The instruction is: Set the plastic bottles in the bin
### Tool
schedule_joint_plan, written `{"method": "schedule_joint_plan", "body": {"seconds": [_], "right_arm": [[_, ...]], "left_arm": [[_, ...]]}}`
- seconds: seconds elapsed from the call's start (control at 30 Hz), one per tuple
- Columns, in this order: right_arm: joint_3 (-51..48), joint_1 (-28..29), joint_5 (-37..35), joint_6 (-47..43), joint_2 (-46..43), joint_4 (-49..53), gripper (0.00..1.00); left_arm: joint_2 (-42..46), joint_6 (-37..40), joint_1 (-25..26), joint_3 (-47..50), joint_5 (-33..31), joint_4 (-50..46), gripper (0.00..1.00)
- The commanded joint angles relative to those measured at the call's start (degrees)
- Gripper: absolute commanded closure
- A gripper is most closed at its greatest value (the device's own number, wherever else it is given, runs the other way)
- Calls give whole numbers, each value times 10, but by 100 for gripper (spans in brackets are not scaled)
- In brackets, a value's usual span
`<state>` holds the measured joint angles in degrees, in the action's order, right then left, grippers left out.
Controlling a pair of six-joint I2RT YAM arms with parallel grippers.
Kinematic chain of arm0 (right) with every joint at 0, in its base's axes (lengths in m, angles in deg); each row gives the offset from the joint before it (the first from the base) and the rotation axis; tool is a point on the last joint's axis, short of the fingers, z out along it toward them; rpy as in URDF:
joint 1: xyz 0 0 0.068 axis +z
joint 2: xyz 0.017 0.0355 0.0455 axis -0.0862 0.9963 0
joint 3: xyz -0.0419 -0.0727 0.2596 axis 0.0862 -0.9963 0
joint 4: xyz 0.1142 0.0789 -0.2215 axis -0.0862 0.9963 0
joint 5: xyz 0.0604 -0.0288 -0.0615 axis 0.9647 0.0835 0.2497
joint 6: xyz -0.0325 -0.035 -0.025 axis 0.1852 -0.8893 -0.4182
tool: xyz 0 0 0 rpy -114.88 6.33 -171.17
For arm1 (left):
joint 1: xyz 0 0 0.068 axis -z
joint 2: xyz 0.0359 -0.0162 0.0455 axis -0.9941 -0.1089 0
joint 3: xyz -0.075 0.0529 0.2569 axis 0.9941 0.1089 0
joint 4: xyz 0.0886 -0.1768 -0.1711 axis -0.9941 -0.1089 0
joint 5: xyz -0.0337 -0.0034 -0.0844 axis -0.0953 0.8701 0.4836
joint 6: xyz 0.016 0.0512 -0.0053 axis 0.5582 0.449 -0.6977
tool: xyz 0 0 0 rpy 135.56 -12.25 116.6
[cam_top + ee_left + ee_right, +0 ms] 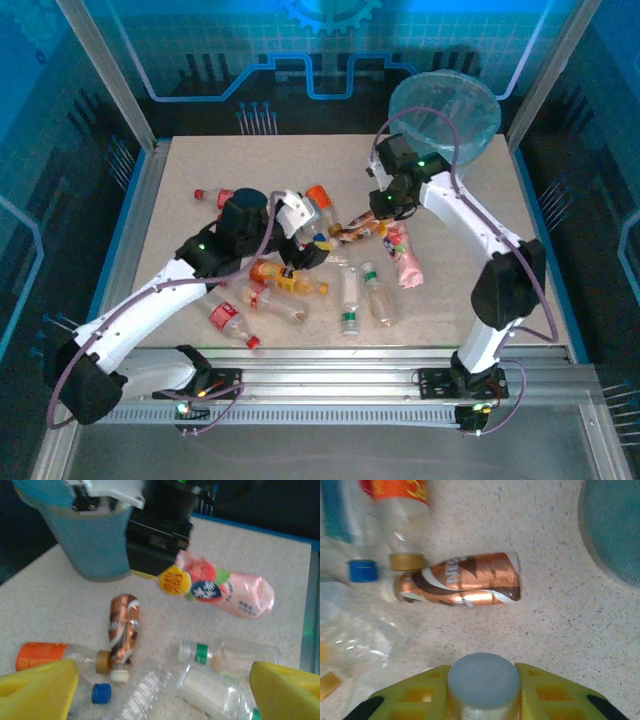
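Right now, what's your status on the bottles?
Left gripper open, over clear bottles. Right gripper shut on cap of pink bottle, which hangs above table. Copper bottle just ahead; bin beyond.

About ten bottles (350, 305), one bin (445, 105)

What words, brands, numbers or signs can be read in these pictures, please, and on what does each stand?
No text reads clearly.
pink bottle: red characters on a yellow disc and white ones on a dark blue patch, too blurred to read.
copper bottle: white lettering, too blurred to read.
other bottles: labels too small to read.
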<state>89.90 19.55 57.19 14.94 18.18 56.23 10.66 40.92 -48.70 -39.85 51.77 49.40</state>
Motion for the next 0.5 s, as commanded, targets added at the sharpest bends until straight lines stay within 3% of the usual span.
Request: {"method": "schedule_joint_plan", "body": {"seconds": [0.0,0.23,0.47], "right_arm": [[50,10,29,-7,-66,-2,74],[220,-1,-10,-37,-80,-70,79],[398,-21,-80,-97,25,-215,85]], "left_arm": [[-8,-64,1,-81,-26,-5,12],[-101,-191,1,-242,-100,28,13],[-254,-238,1,-427,-107,47,14]]}}
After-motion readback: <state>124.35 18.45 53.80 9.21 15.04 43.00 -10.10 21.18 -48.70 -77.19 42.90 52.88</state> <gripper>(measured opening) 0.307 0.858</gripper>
